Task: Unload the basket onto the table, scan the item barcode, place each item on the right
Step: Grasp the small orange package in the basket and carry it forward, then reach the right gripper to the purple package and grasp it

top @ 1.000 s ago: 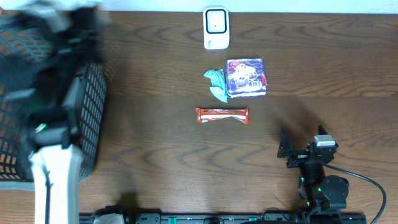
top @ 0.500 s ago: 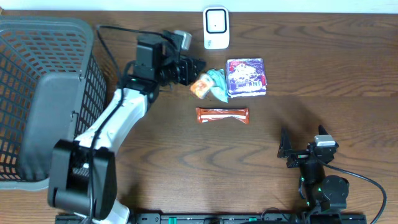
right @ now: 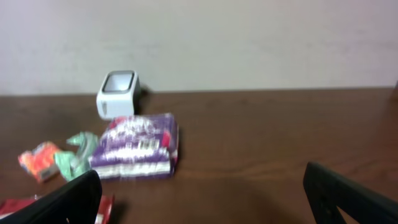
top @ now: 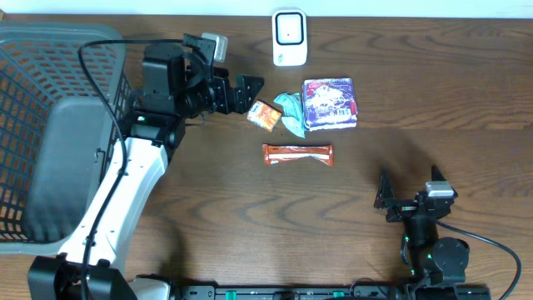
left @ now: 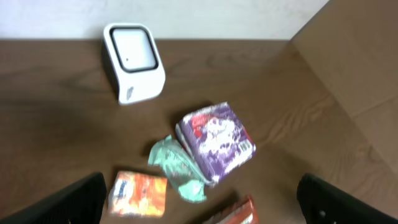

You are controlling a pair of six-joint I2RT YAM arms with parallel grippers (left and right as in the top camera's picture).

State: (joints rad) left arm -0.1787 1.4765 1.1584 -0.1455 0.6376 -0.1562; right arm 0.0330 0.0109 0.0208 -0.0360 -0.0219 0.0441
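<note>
A small orange packet [top: 265,115] [left: 138,194] lies flat on the table, just left of a crumpled green packet [top: 289,108]. My left gripper [top: 240,90] [left: 202,208] hovers a little to the packet's left, open, with nothing between its fingers. The white barcode scanner [top: 289,37] [left: 132,61] stands at the table's far edge. A purple packet [top: 330,102] [left: 216,140] lies to the right of the green one. A red bar [top: 297,153] lies nearer me. My right gripper [top: 408,200] [right: 199,199] rests open and empty at the front right.
A large grey mesh basket [top: 50,50] fills the table's left side, beside the left arm. The right wrist view shows the purple packet [right: 134,152], the green packet [right: 74,155] and the orange packet [right: 38,160] side by side, with the scanner behind them.
The left arm swung from over the basket to the table's middle with the orange packet, opened, and drew back left. The packet now lies on the table. The right arm stayed put.
</note>
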